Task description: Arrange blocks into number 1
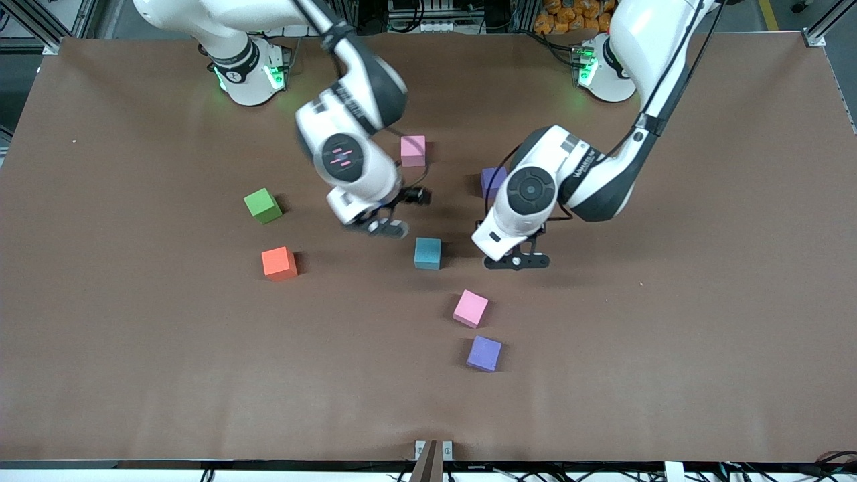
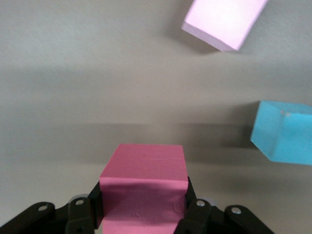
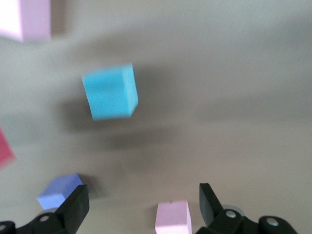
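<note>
My left gripper (image 1: 517, 261) (image 2: 144, 204) is shut on a pink block (image 2: 144, 183), beside the light blue block (image 1: 428, 253) (image 2: 285, 136) (image 3: 111, 91). The arm hides the held block in the front view. My right gripper (image 1: 387, 226) (image 3: 141, 204) is open and empty, blurred, over the table between that light blue block and a second pink block (image 1: 413, 150) (image 3: 173, 217). A third pink block (image 1: 471, 308) (image 2: 224, 22) and a purple block (image 1: 484, 353) lie nearer the front camera. Another purple block (image 1: 493, 181) (image 3: 61, 191) is half hidden by the left arm. A green block (image 1: 262, 205) and an orange block (image 1: 279, 262) sit toward the right arm's end.
Brown table (image 1: 669, 335) with wide bare areas at both ends and along its front edge. The arm bases stand along the edge farthest from the front camera. A small bracket (image 1: 433, 450) sits at the middle of the front edge.
</note>
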You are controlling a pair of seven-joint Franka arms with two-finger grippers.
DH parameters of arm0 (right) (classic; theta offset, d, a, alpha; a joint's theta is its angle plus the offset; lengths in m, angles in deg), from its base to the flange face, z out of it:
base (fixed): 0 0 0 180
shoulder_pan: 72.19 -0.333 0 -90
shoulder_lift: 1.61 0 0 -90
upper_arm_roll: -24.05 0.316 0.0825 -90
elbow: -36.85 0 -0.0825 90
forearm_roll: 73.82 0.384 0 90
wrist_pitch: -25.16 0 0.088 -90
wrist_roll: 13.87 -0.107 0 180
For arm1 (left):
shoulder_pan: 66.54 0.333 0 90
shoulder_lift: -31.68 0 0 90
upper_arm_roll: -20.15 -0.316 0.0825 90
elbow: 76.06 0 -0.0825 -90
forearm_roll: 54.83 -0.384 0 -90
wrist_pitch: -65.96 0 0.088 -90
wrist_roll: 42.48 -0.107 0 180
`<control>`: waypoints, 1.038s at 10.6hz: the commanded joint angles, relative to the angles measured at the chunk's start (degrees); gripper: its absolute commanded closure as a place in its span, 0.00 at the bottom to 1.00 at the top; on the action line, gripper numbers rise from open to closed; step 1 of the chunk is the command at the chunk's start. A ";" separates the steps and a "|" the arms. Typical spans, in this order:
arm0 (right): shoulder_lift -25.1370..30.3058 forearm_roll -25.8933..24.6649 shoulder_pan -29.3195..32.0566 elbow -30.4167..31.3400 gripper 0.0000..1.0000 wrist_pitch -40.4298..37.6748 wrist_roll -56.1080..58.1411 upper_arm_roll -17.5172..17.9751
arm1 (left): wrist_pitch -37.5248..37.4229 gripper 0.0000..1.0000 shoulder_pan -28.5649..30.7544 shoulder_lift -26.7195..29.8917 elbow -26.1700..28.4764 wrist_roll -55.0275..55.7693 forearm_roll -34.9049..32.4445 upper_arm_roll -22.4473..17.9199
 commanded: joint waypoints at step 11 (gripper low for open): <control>-10.66 -15.01 18.39 -1.70 0.00 1.63 27.89 0.53 | 10.77 1.00 -20.92 -7.25 0.22 20.09 -0.49 0.70</control>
